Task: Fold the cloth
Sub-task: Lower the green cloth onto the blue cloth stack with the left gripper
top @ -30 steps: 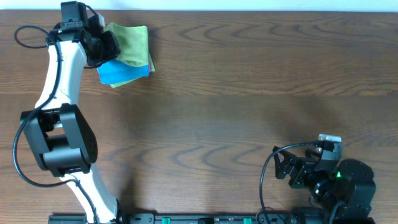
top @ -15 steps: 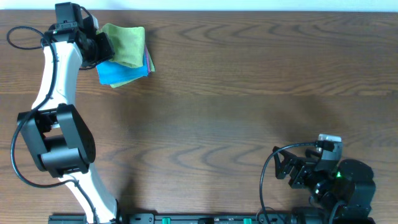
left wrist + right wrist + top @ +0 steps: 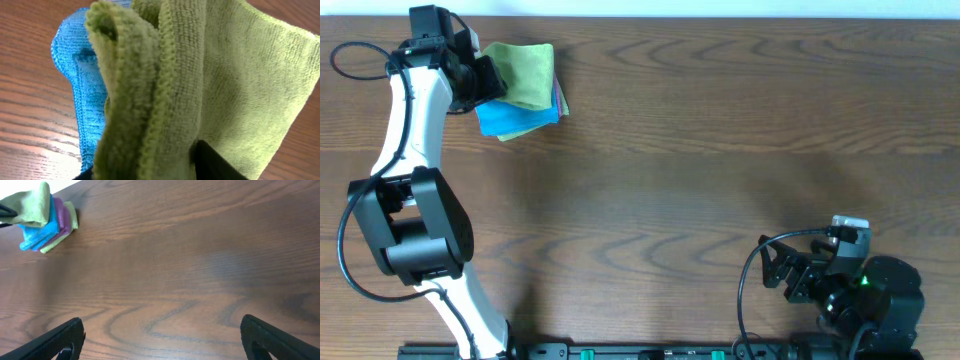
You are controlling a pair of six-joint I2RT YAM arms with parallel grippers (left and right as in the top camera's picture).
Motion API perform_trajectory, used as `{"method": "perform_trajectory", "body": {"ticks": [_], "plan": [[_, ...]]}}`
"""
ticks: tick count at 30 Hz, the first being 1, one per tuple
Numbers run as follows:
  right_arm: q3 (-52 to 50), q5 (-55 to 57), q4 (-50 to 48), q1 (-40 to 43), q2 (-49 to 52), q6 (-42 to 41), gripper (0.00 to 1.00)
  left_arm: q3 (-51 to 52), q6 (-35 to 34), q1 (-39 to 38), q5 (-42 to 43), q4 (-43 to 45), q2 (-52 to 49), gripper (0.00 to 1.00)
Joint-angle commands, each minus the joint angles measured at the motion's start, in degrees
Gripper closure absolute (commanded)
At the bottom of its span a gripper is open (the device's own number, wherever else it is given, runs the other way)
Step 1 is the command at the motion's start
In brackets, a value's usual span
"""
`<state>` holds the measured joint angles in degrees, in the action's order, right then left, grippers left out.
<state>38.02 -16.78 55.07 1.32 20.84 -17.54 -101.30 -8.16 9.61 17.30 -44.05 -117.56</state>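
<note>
Left pincer (image 3: 485,75) is opening around a bunched edge of the green cloth (image 3: 525,72), which lies on the blue cloth (image 3: 515,118) at the far left of the bench (image 3: 720,150). Over the last second it drew slightly left, so the fold looks barely begun. Right pincer (image 3: 785,278) rests agape, near right.

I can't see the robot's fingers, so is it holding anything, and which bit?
No. The left jaws are opening, letting go of the green cloth at its bunched-up edge, above the blue cloth. The right jaws are open, holding nothing.
</note>
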Motion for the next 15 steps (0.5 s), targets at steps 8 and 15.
{"method": "perform_trajectory", "body": {"ticks": [8,15], "plan": [[-0.35,-0.39,0.04,0.57,-0.33,-0.68,0.01,-0.98,3.06,0.24,-4.44,-1.86,-0.07,0.41],[-0.35,-0.39,0.04,0.57,-0.31,-0.68,0.01,-0.98,3.04,0.24,-4.35,-2.23,0.37,0.36]]}}
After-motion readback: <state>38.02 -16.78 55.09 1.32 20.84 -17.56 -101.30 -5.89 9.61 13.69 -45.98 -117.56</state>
